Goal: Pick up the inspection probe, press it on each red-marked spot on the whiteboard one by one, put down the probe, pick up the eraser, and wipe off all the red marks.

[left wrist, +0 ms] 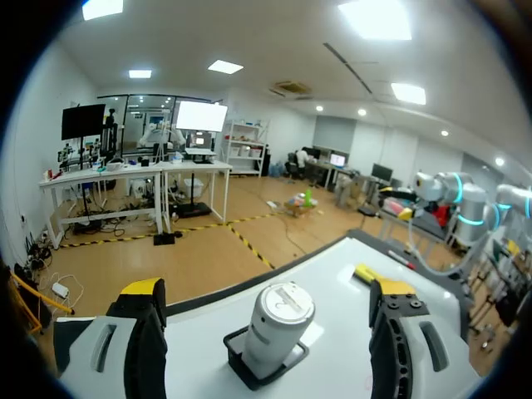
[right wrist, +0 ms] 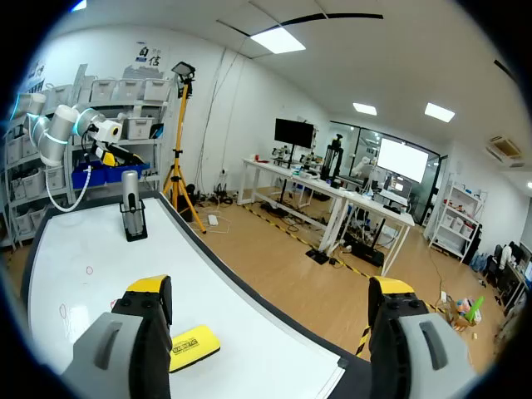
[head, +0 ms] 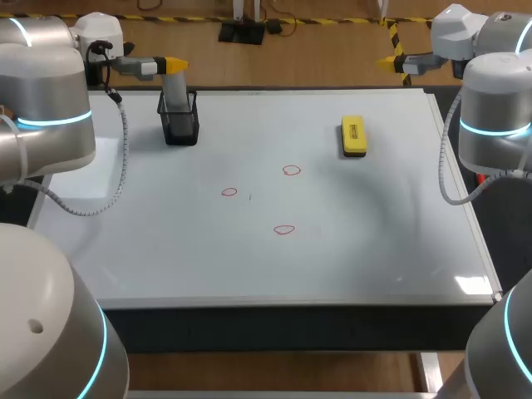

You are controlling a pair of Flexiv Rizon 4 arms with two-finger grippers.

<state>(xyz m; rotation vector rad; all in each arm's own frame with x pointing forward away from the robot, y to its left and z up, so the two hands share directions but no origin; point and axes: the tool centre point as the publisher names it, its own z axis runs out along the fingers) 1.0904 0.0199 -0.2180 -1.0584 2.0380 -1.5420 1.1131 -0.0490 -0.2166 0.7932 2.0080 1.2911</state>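
Since the inspection probe (head: 174, 87) stands upright in a black holder (head: 179, 125) at the whiteboard's (head: 374, 233) far left corner, the left gripper (head: 173, 64) is held at its top, fingers spread to either side without touching, apparently lined up for a grasp. The right gripper (head: 389, 61) is parked, equally spread, off the far right corner beyond the yellow eraser (head: 353, 135), well clear of the three red marks (head: 284, 229) mid-board.
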